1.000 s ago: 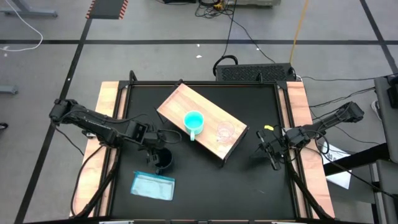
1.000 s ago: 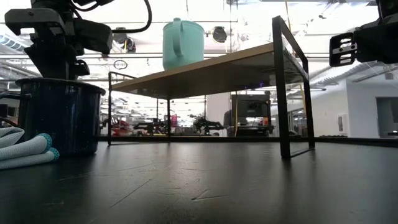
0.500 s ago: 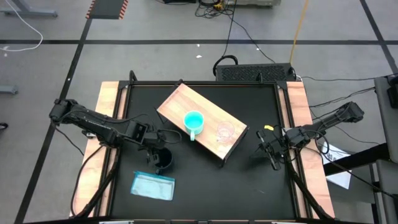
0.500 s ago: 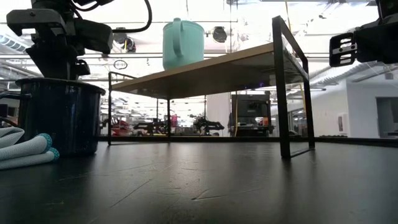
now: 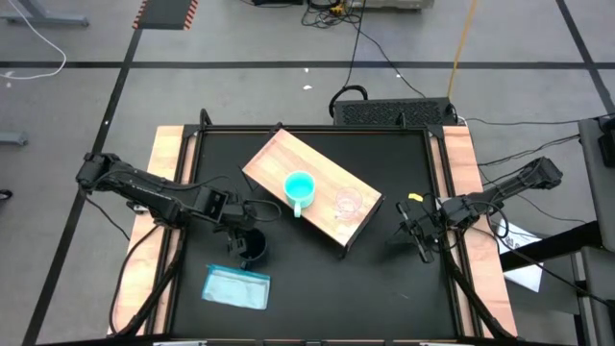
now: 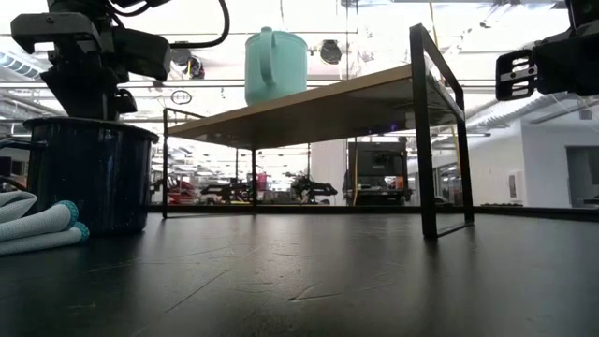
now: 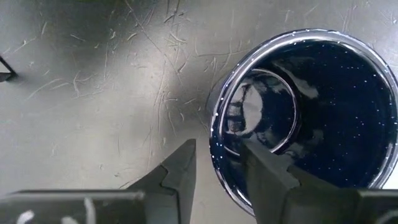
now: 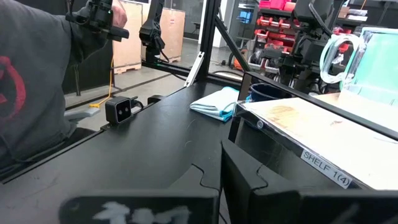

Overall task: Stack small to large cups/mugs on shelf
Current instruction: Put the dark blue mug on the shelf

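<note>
The light-wood shelf [image 5: 312, 187] stands slantwise on its dark legs at mid table. The turquoise mug [image 5: 299, 187] stands upright on its top, also in the low view [image 6: 276, 64]. The clear cup [image 5: 347, 202] stands beside it, toward the right. The dark navy mug [image 5: 253, 249] stands upright on the table near the left front [image 6: 89, 173]. My left gripper [image 7: 217, 165] is open above the mug's rim [image 7: 214, 146], with one finger inside and one outside, and a gap shows on both sides. My right gripper [image 5: 423, 238] is shut and empty, right of the shelf.
A folded light-blue cloth [image 5: 236, 286] lies on the table near the front left, just beside the navy mug [image 6: 37, 225]. A person's grey sleeve [image 8: 31, 74] shows beyond the table in the right wrist view. A small black camera [image 8: 119, 109] sits on the tabletop.
</note>
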{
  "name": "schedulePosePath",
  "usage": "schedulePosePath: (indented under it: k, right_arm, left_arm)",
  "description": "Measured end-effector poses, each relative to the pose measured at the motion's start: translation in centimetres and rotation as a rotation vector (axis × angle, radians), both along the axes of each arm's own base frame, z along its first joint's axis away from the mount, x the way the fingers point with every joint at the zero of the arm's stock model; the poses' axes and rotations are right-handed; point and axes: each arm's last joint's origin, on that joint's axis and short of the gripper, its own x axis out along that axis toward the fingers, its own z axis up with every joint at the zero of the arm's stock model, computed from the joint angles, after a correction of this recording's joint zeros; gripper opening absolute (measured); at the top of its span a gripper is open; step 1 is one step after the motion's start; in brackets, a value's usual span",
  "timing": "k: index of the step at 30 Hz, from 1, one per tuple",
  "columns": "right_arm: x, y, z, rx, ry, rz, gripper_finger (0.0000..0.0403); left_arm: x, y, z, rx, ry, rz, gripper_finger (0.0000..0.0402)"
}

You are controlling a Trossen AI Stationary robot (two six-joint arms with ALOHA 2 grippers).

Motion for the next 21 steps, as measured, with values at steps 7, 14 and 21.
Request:
schedulePosePath:
  k: [7,14,21]
  right_arm:
    - [0.00,0.00,0.00,0.002,0.001,0.000,0.0000]
    - [0.00,0.00,-0.01,0.002,0.001,0.000,0.0000]
    - [0.00,0.00,0.00,0.002,0.001,0.000,0.0000]
  left_arm:
    - [0.00,0.00,0.00,0.000,0.000,0.000,0.0076]
    - [0.01,0.06,0.00,0.019,-0.003,0.004,0.0046]
    - [0.00,0.07,0.01,0.026,-0.004,-0.003,0.0030]
